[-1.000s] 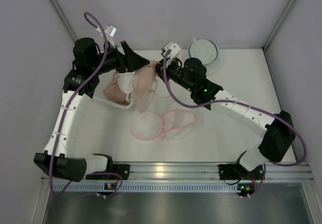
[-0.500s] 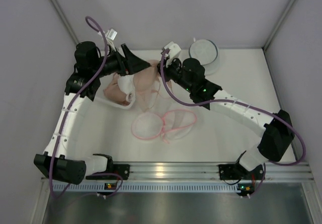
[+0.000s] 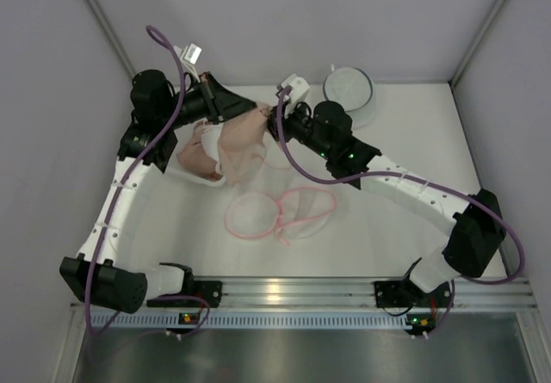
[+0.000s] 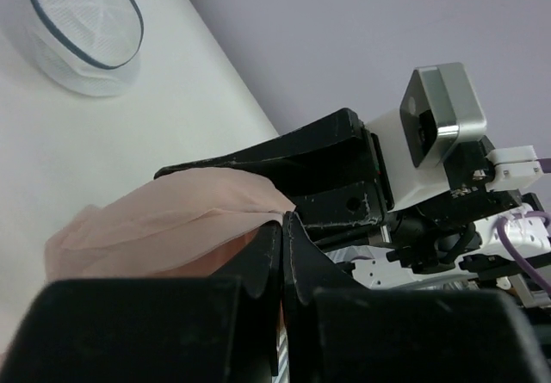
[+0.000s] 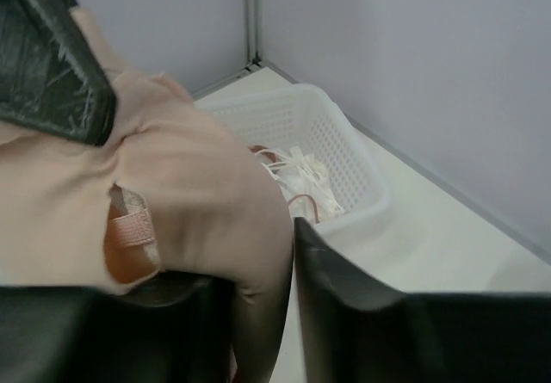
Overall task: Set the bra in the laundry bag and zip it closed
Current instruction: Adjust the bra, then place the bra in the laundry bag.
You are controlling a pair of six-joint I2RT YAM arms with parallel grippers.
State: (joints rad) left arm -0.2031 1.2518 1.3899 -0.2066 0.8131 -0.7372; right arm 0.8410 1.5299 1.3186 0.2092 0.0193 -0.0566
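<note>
Above the basket (image 3: 191, 169) at the far-left corner of the counter (image 3: 387, 219), holds the bra (image 3: 245, 142) aloft: pinches it in the left gripper (image 4: 284, 221), jaws clenched; straddles the fabric with the right gripper (image 3: 275, 123), hold impossible to tell. Calls for carrying it nearward over open counter to the pink laundry bag (image 3: 280, 211).

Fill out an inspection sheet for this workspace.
Surface: white table, no spills seen.
Job's things: beige fabric bra hangs between both grippers; pink-rimmed mesh laundry bag lies flat on the table, bra not in it.
Clutter: white plastic basket holding garments; round white mesh pouch with dark rim at the far edge.
Grippers: left gripper shut on the bra's edge; right gripper has jaws either side of the bra, grip unclear.
Cables: purple cables loop off both arms.
Surroundings: grey enclosure walls; nothing else seen.
</note>
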